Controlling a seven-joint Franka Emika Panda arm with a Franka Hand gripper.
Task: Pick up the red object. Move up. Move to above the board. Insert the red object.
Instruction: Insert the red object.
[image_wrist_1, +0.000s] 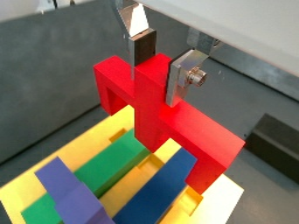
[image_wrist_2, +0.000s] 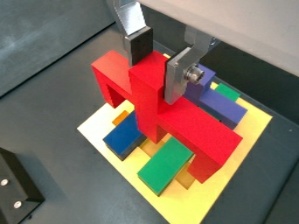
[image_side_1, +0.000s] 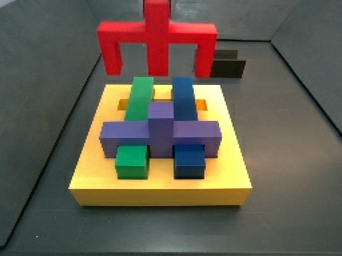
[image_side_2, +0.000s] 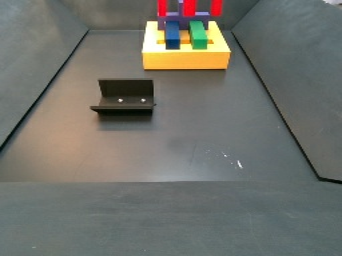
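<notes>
Red object (image_wrist_1: 158, 114) hangs clamped by its post in our end effector (image_wrist_1: 163, 63), directly above the board (image_side_1: 160, 180), its bar lying across the green and blue blocks.

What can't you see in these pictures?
- Gripper: nearly all of it absent from both side views, cut off by the top edge.
- Red object: post top cropped in a side view.
- Board: slot under the red object partly hidden by it in both wrist views.
- Fixture: screws hidden in one side view.
</notes>
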